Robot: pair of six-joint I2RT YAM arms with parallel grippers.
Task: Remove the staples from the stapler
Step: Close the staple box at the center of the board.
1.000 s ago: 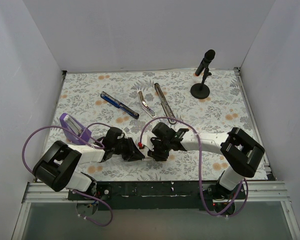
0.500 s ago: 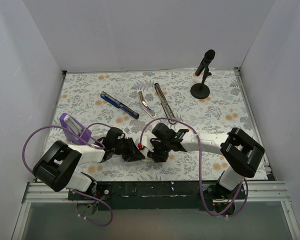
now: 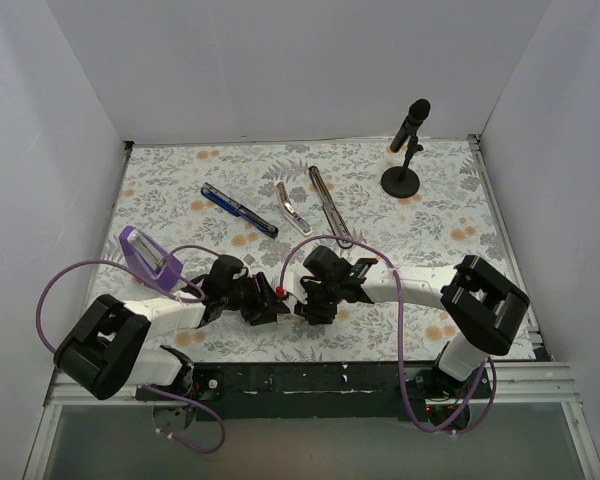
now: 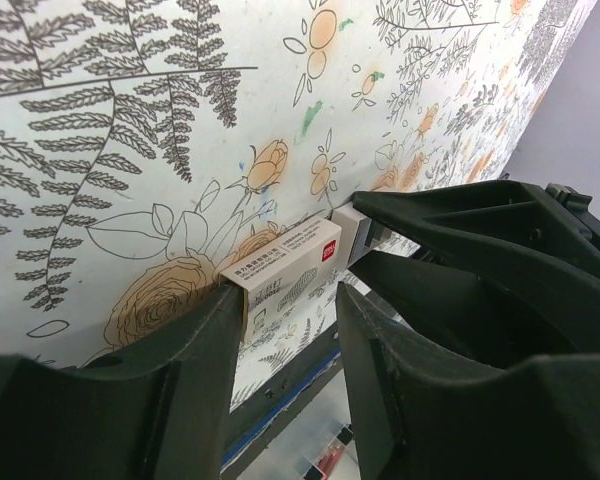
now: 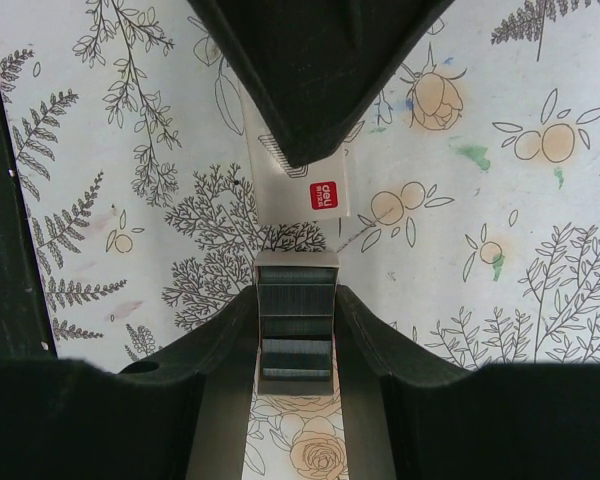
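The stapler point(image 3: 280, 208) lies opened out at the back of the table: its blue-and-black arm point(image 3: 238, 210), silver channel point(image 3: 293, 208) and long base bar point(image 3: 328, 205) are fanned apart. Neither gripper is near it. The two grippers meet near the front edge over a small white staple box point(image 3: 281, 290). My right gripper point(image 5: 296, 300) is shut on the box's inner drawer point(image 5: 296, 330), which holds rows of grey staples point(image 5: 296, 355). The white sleeve point(image 4: 280, 268) with a red label rests against one finger of my left gripper point(image 4: 290, 300). A clear gap separates it from the other finger.
A purple block point(image 3: 145, 257) stands at the left by the left arm. A black microphone on a round stand point(image 3: 405, 150) is at the back right. White walls close in three sides, and the floral mat ends at a dark rail along the near edge.
The left jaws have widened away from the box sleeve, and the left arm's elbow has swung lower and to the left. The right gripper holds as before.
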